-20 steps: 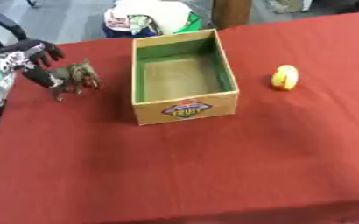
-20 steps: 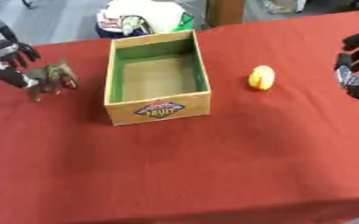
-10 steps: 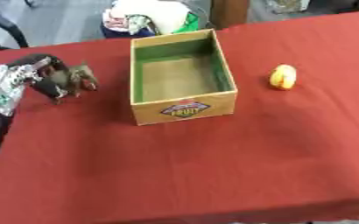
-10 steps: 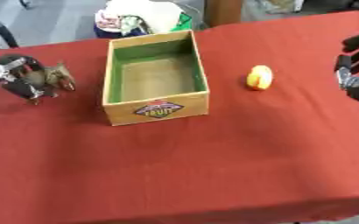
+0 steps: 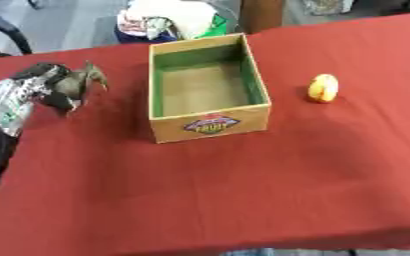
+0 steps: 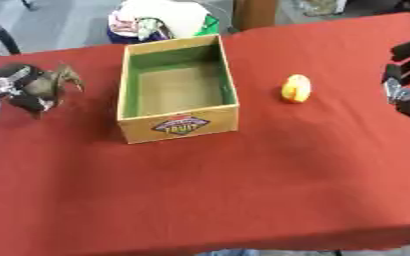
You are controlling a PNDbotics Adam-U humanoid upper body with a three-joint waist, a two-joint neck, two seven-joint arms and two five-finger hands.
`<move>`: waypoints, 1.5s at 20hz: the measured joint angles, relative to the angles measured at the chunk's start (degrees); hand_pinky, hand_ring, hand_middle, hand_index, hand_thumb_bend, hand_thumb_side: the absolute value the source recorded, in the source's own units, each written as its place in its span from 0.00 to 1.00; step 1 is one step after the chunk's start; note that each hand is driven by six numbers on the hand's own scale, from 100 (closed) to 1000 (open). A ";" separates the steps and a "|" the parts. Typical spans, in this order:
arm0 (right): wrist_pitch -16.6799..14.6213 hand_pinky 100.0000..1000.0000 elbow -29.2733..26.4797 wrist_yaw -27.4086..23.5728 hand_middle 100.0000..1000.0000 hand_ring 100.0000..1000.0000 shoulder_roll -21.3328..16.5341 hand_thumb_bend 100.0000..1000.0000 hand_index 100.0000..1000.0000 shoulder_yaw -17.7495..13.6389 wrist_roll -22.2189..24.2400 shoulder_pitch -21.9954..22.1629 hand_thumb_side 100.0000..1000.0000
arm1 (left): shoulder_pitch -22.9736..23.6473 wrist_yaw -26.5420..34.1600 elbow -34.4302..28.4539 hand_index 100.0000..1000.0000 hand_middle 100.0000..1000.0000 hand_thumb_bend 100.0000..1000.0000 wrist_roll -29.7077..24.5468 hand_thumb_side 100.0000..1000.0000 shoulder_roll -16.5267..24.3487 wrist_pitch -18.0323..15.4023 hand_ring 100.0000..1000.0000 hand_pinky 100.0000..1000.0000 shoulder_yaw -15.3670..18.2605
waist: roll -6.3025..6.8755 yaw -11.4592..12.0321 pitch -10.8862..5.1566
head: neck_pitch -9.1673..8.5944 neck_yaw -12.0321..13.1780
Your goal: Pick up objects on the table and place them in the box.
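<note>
Two things sit outside the open box (image 5: pixel 208 90): a brown animal figure (image 5: pixel 79 82) to its left, which the left hand (image 5: pixel 42 85) has its fingers curled round to lift, and a yellow object (image 6: pixel 296 88) near the idle right hand (image 6: pixel 407 75), fingers relaxed.

You are working in what looks like a lab or demo room: a desk (image 5: pixel 243 200) draped in a red cloth, a grey hard floor (image 5: pixel 77 25) behind it, a chair leg (image 5: pixel 7 27) at far left, and a bundle of bags (image 5: pixel 169 20) just beyond the desk.
</note>
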 measured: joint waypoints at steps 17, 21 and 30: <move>-0.34 0.48 0.03 -0.01 0.57 0.54 1.53 0.00 0.67 3.00 3.30 -1.68 0.00 | -10.45 1.80 -9.50 0.51 0.24 0.00 -2.20 0.07 -13.04 -4.13 0.25 0.43 -8.90 | -0.10 -3.10 -0.41 | -0.02 1.93; -0.44 0.48 0.09 -0.01 0.57 0.54 2.02 0.00 0.67 3.58 4.07 -2.09 0.00 | -10.57 -0.67 -8.79 0.52 0.26 0.00 -3.43 0.07 -16.17 -5.76 0.26 0.44 -10.22 | -0.06 -3.87 -0.32 | -0.05 2.30; -0.44 0.48 0.39 -0.01 0.57 0.54 2.02 0.00 0.67 3.55 4.21 -2.11 0.00 | -9.30 -5.19 -5.80 0.55 0.29 0.00 -11.09 0.05 -17.02 -8.76 0.30 0.47 -11.77 | 0.43 -3.31 -0.19 | -0.54 1.93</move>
